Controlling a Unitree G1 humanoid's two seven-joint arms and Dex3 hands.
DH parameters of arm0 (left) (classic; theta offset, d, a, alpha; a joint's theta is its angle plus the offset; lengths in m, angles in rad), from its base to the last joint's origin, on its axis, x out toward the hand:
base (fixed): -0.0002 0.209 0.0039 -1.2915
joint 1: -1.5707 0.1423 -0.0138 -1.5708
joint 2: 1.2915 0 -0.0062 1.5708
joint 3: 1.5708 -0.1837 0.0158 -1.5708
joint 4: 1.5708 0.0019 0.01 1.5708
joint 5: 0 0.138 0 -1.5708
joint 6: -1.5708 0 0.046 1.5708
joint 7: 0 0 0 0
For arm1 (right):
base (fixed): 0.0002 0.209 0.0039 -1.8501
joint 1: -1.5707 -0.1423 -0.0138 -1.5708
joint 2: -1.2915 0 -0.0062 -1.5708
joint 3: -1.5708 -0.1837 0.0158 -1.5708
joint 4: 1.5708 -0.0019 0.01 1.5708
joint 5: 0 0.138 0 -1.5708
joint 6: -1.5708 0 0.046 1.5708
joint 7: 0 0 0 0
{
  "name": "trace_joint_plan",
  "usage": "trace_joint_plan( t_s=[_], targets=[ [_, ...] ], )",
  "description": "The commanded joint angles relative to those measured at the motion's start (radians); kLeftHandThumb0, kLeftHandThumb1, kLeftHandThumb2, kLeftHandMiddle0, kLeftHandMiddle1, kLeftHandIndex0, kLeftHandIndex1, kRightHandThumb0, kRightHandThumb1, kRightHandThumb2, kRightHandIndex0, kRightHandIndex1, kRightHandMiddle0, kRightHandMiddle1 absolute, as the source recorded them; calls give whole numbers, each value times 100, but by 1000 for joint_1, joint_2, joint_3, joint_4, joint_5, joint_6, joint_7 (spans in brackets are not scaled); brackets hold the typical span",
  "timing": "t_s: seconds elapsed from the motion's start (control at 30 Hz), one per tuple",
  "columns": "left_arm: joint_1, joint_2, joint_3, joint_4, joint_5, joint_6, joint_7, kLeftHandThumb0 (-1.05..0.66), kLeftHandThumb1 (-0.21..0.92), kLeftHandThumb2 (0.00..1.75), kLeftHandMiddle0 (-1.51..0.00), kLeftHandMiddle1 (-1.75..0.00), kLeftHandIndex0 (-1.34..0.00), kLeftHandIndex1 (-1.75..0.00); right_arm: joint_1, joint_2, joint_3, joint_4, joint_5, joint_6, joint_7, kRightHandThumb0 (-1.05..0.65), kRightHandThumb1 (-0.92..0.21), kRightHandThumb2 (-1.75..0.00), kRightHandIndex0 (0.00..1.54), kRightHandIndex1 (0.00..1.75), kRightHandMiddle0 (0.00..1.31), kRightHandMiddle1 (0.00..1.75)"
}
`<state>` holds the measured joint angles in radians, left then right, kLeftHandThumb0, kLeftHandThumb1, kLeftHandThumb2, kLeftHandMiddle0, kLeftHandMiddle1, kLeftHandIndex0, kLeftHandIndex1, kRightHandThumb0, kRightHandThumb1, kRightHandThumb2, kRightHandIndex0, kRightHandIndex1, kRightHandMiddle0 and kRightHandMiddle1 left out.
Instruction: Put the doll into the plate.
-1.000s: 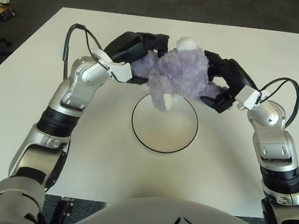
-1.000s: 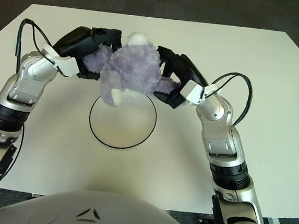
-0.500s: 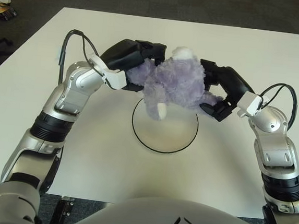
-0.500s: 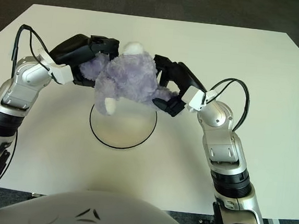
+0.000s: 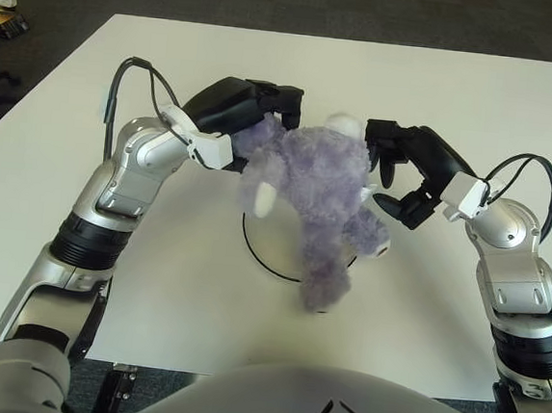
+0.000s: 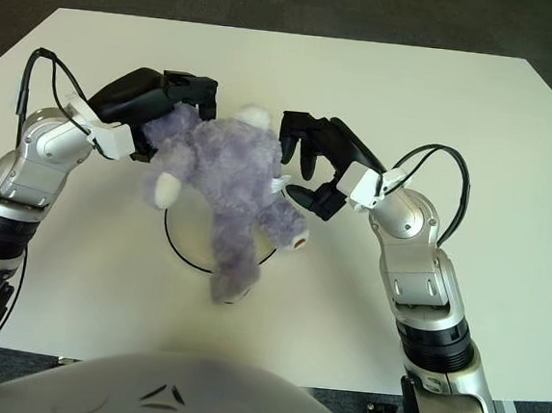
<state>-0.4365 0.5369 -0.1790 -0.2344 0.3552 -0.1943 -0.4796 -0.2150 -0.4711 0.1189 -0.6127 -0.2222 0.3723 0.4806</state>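
Observation:
A fluffy purple doll [image 5: 316, 195] with white paws hangs tilted over the round white plate with a dark rim [image 5: 262, 258]. Its legs reach past the plate's near rim, and it hides most of the plate. My left hand [image 5: 259, 128] is at the doll's upper left, with its fingers curled over the doll's top edge and the thumb beneath. My right hand [image 5: 390, 168] is just right of the doll, fingers spread and apart from it. The doll [image 6: 229, 193] and both hands also show in the right eye view.
The plate lies near the middle of a white table [image 5: 461, 78]. Dark floor surrounds the table, and a small object [image 5: 2, 16] lies on the floor at the far left.
My right hand has let go of the doll and drawn slightly right. The doll has swung down and toward me over the plate, held only at its left side.

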Motion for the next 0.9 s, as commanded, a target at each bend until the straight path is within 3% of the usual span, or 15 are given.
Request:
trace_joint_plan(
  t_s=[0.0, 0.3, 0.47, 0.7, 0.73, 0.87],
  targets=[
    [6, 11, 5, -29, 9, 39, -22, 0, 10, 145, -73, -175, -78, -138, 3, -27, 13, -31, -40, 37, 6, -1, 8, -173, 90, 174, 72, 167],
    [9, 9, 5, -60, 4, 110, -60, -1, 23, 138, -60, -175, -57, -164, -4, -38, 36, -70, -107, 119, 5, -1, -3, -160, 82, 175, 66, 162],
    [14, 0, 7, -84, -6, 159, -77, -1, 38, 119, -45, -175, -53, -160, -9, -40, 44, -75, -135, 129, -1, -1, -12, -151, 74, 175, 58, 165],
    [22, -8, 13, -97, -16, 187, -74, -1, 52, 100, -37, -175, -48, -152, -11, -34, 35, -77, -141, 126, -2, -1, -23, -141, 65, 175, 47, 171],
    [24, -10, 14, -96, -19, 189, -72, -20, 57, 86, -25, -175, -52, -150, -11, -31, 32, -76, -138, 122, -4, -1, -27, -136, 63, 173, 43, 173],
    [27, -13, 17, -91, -32, 187, -68, -34, 64, 72, -12, -175, -54, -149, -10, -26, 21, -70, -126, 111, -8, -1, -33, -128, 62, 167, 39, 174]
  ],
)
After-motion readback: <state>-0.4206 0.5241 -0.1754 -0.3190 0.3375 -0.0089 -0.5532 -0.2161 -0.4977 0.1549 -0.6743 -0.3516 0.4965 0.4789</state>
